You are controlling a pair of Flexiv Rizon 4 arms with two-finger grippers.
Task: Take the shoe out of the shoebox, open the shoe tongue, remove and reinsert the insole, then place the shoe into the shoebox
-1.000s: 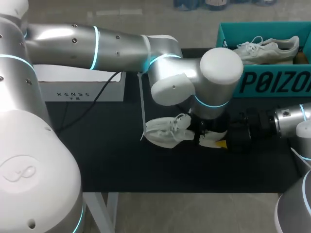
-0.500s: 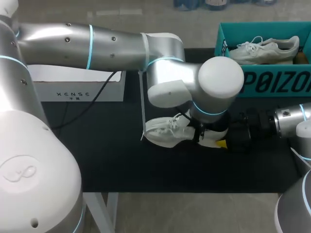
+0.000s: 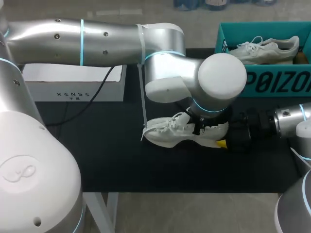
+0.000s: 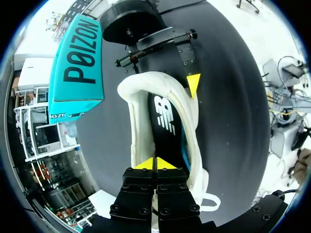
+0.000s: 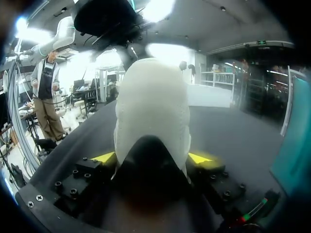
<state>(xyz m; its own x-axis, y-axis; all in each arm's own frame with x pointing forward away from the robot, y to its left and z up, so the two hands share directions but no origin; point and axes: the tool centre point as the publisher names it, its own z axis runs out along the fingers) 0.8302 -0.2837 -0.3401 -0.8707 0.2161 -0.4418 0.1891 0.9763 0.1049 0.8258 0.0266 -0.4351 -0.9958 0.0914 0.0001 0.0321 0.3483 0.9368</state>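
the left gripper (image 4: 155,164) hangs over the shoe (image 3: 167,135), at the toe end of its opening, yellow tips pressed together with no gap. under and ahead of those tips the black insole (image 4: 165,121) runs along the inside of the shoe toward the heel. whether the tips pinch its edge or only rest on it i cannot tell. the shoe's white collar curves round the insole on both sides of this gripper.

the right gripper (image 5: 151,158) is clamped on the shoe's heel: one yellow tip lies against each side, and the white heel rises between and ahead of them. seen from the left wrist, it sits ahead of the left gripper at the far end of the shoe, with one yellow tip touching the heel's side.

the shoe lies on the black table (image 3: 107,155), toe pointing away from the right gripper, laces showing just beside the left gripper. the teal shoebox (image 3: 272,82) stands near the right gripper, apart from the shoe, and a second shoe (image 3: 265,48) lies inside it. a white box (image 3: 73,87) sits well apart from both grippers.
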